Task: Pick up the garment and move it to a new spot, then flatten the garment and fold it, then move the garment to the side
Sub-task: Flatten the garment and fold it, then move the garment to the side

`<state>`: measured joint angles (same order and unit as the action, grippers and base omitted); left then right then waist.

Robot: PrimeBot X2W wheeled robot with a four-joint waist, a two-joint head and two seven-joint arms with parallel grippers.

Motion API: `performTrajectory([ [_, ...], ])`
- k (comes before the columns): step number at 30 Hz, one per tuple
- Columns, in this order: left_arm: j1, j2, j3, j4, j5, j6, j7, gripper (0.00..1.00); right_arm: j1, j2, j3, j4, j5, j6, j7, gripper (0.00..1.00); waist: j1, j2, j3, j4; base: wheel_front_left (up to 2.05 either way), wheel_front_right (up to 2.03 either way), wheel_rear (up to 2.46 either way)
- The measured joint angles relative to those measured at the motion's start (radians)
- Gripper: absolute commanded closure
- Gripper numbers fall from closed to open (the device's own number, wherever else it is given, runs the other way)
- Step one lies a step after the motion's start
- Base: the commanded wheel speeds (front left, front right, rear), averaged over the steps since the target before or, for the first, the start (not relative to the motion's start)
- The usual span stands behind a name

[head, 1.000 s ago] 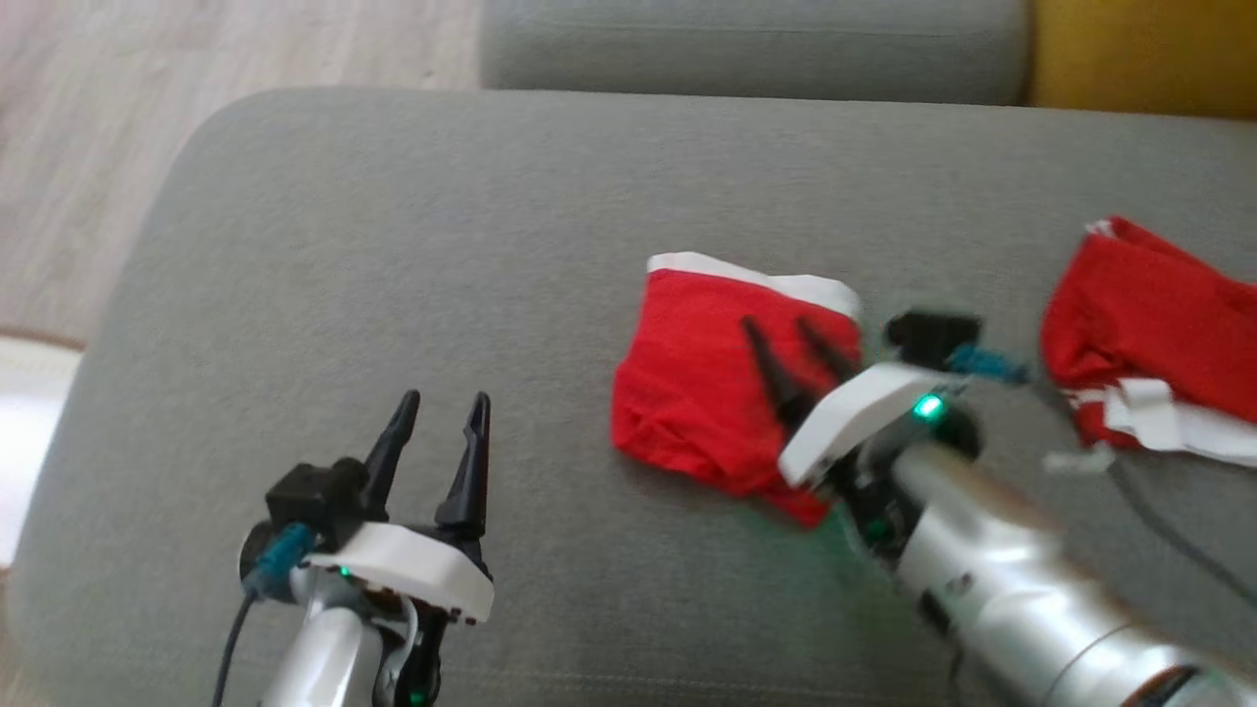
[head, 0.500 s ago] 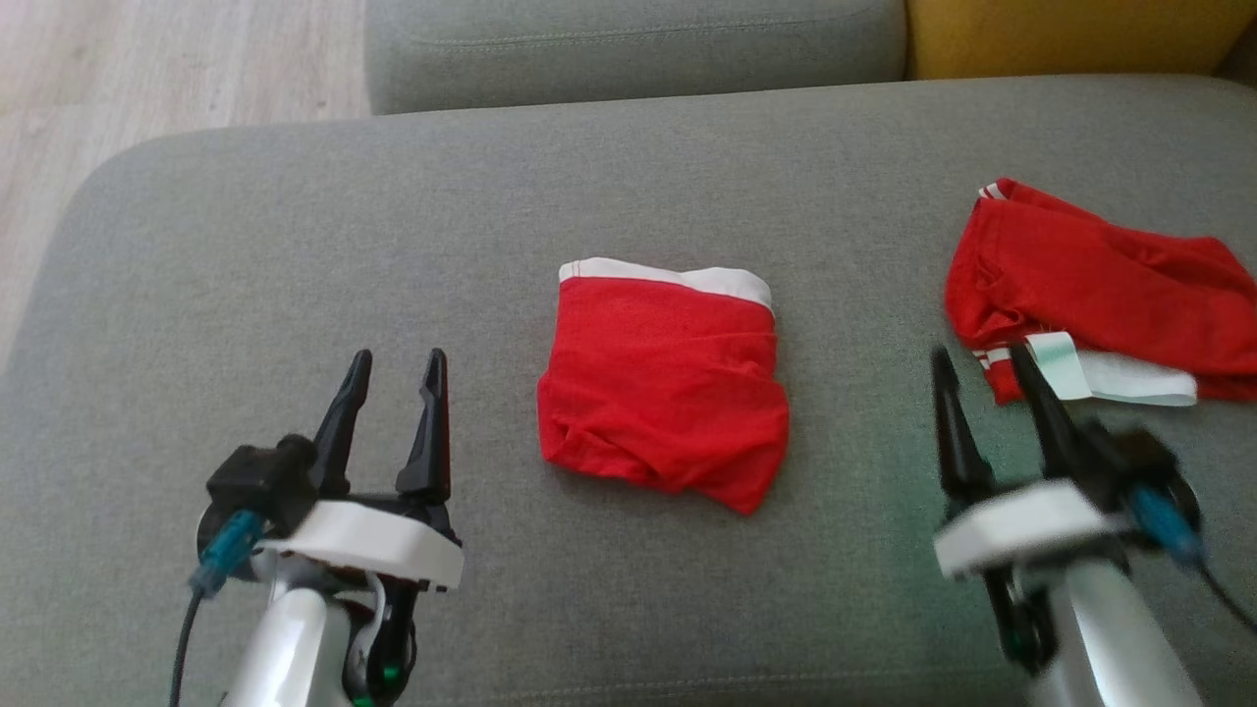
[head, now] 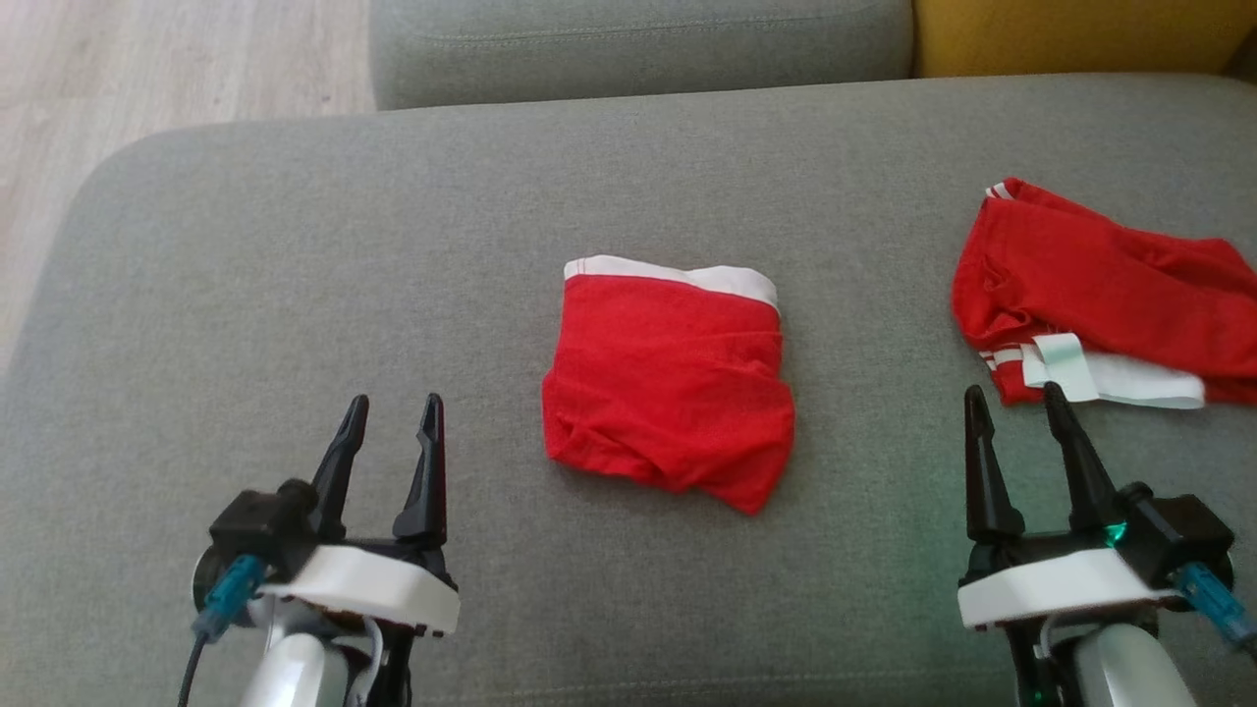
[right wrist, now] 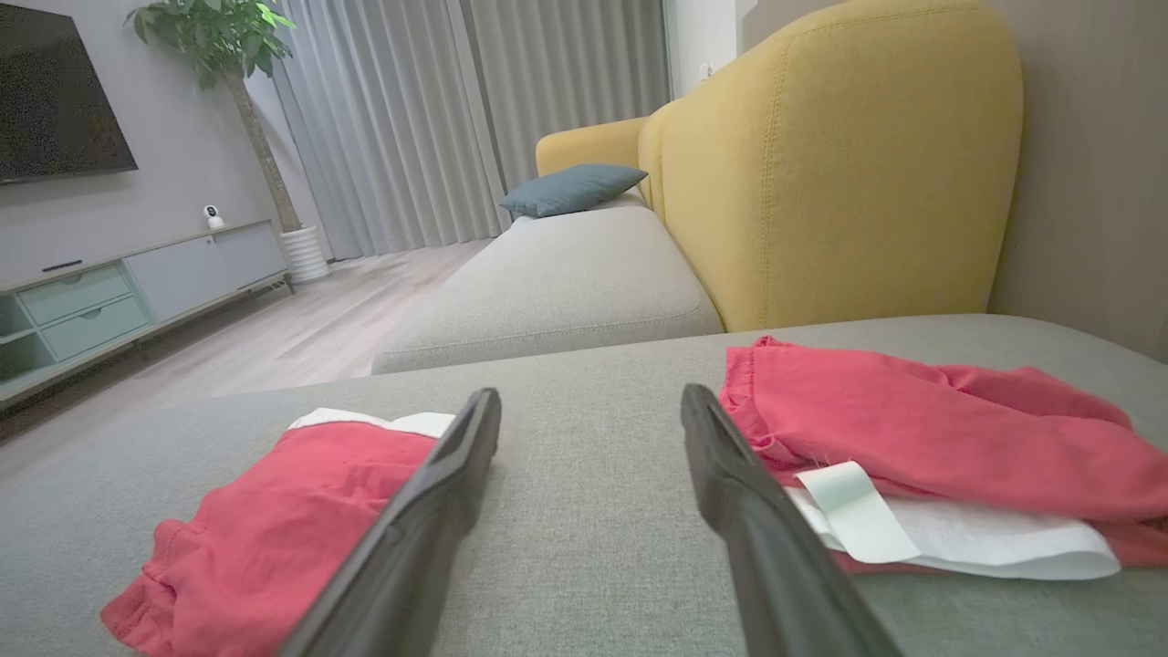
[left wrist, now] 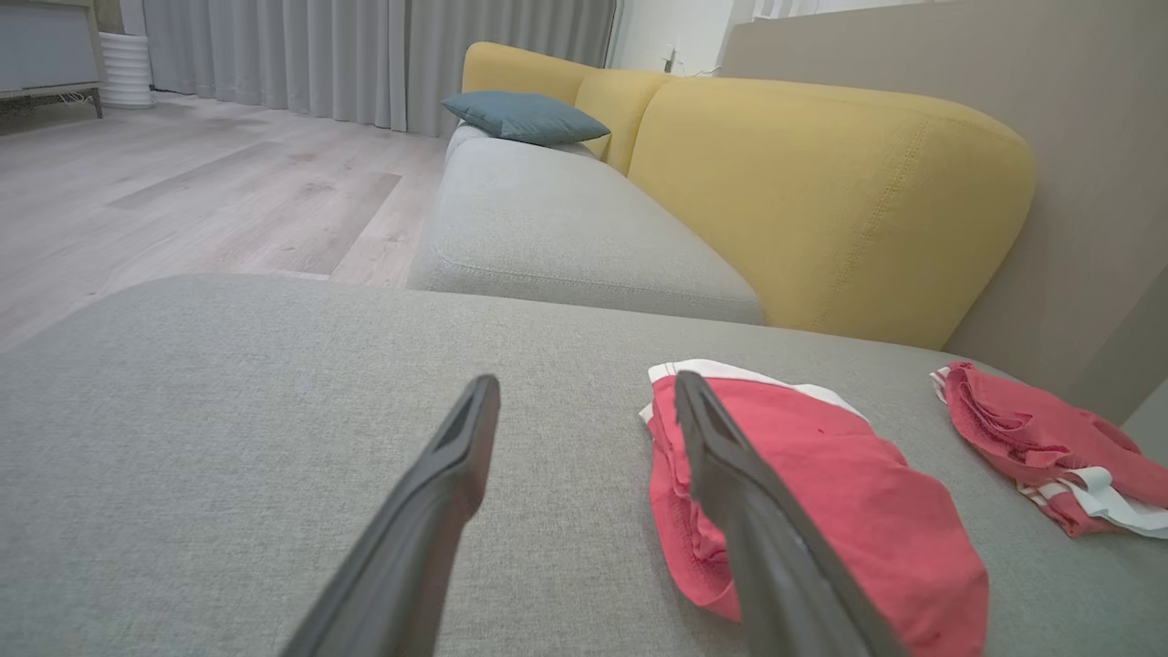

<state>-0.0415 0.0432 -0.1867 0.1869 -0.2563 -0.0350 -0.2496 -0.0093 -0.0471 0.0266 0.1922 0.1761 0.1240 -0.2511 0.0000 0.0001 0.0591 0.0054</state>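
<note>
Your left gripper [head: 395, 405] and right gripper [head: 1012, 393] gape empty; pinching one layer of the garment [head: 668, 388] could undo its fold

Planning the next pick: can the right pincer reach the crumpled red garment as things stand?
Probably yes. The right pincer sits open and empty, pointing at the near edge of the crumpled red garment just ahead, with nothing lying between them.

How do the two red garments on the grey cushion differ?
The middle garment is folded into a compact block; the right garment lies rumpled and spread wider. The middle garment's white band runs along its far edge; the right garment's white part shows at its near edge. Both are red.
</note>
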Motion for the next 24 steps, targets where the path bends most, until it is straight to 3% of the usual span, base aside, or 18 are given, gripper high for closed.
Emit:
performTrajectory([
  [8, -0.003, 0.0, -0.021, 0.0, 0.0, -0.002, 0.0, 0.0, -0.002, 0.0, 0.0, 0.014, 0.001, 0.0, 0.0, 0.0, 0.0, 0.0, 0.013, 0.025, 0.0, 0.0, 0.0],
  [13, -0.014, 0.0, -0.034, 0.003, 0.0, -0.011, 0.0, 0.0, -0.033, 0.0, 0.055, 0.062, 0.06, 0.0, 0.033, 0.0, 0.0, 0.0, 0.052, 0.047, 0.0, 0.0, 0.0],
  [24, -0.078, 0.0, -0.059, 0.016, -0.001, -0.028, 0.0, 0.0, -0.242, -0.001, 0.139, 0.308, 0.278, 0.0, 0.174, 0.0, 0.0, 0.0, 0.147, 0.133, 0.0, 0.0, 0.0],
])
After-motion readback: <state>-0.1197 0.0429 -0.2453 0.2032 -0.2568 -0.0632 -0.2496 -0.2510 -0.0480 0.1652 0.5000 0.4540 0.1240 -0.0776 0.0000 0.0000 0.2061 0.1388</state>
